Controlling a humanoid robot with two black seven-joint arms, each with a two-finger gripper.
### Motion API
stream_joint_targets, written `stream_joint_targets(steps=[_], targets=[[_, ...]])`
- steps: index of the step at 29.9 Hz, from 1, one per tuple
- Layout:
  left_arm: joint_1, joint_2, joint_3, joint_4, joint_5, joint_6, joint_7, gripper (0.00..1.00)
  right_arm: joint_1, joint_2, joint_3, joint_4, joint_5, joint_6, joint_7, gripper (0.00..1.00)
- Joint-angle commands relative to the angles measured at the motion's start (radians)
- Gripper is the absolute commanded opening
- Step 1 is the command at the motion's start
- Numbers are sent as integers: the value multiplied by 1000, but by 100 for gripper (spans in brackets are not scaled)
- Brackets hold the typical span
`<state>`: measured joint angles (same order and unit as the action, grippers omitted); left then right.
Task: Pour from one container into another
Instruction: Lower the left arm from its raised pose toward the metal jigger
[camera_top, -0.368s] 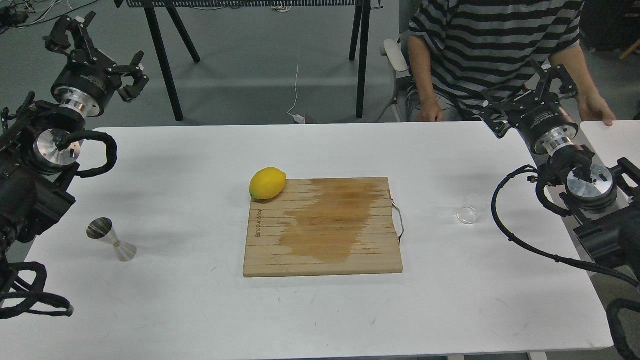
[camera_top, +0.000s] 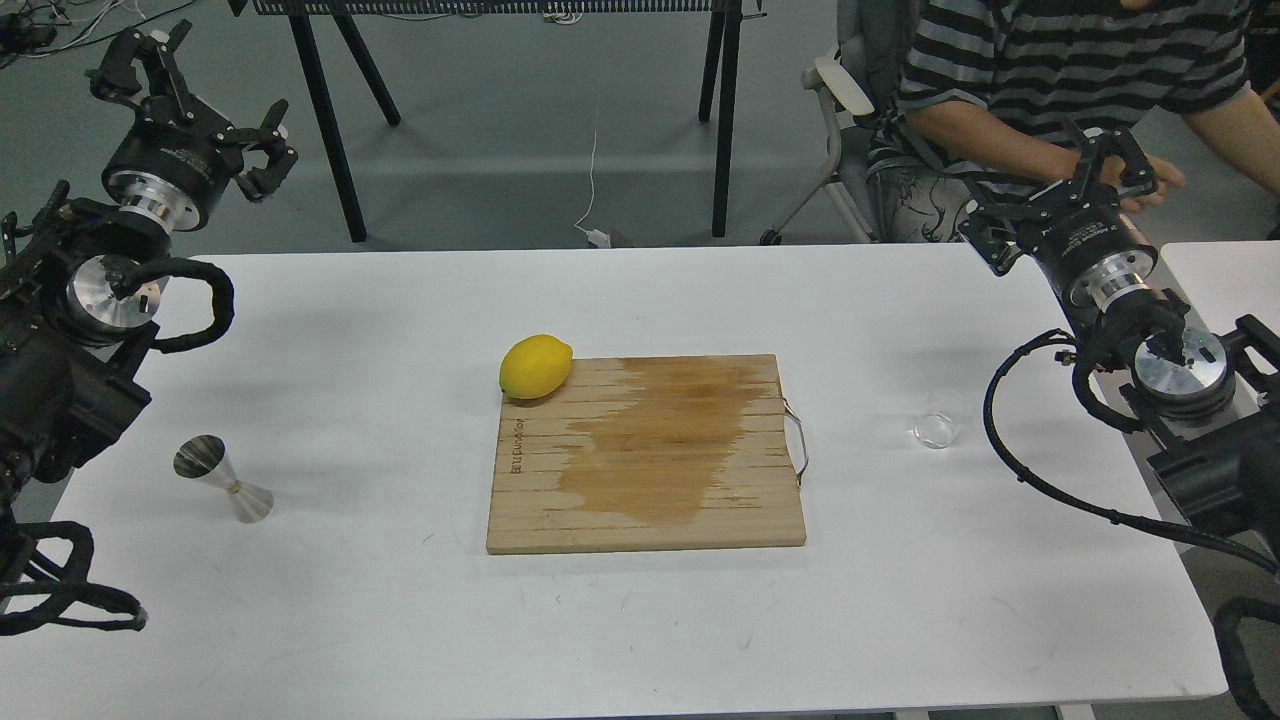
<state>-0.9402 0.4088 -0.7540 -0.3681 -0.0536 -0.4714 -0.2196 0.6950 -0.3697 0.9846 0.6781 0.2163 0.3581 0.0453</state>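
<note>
On the white surface (camera_top: 400, 300), the task's things stand far apart: the cup (camera_top: 940, 420) is near the right edge, just right of the board (camera_top: 646, 455), and the jigger (camera_top: 222, 478) is near the left edge, standing upright w/ its open cone turned up. Both are free, nothing touches them. The cup looks empty or nearly so, but it is too clear and small to be sure.

The left gripper (camera_top: 215, 85) is raised beyond the far-left corner of the surface, fingers spread, holding nothing. The right gripper (camera_top: 1065, 180) is raised beyond the far-right corner, also spread and empty. I think each arm waits on the side of its own thing, so right takes the cup and left can steady the jigger; no step of the pour is begun yet.

A lemon (camera_top: 536, 366) sits on the board's far-left corner, and the board has a dark wet-looking stain in the middle. A person (camera_top: 1040, 80) in a striped shirt sits behind the right gripper, approx. level w/ it.
</note>
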Motion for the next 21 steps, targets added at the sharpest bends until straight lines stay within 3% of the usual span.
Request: stream_joint_targets(steps=[1,10,15,21], targets=[[-11,1,-1,2,-2,0,-3,100,3,-5,0,0,0,2,-2,99],[-26,5,16,-34,6,-17,6,100,1,-12,-3,1,0,2,-2,99],[-11,120,57,-191,57,-17,9,100,6,-20,-3,1,0,39,-4,99],[41,338,137,-484,182,11,3,100,8,-21,-7,1,0,45,-5,99]])
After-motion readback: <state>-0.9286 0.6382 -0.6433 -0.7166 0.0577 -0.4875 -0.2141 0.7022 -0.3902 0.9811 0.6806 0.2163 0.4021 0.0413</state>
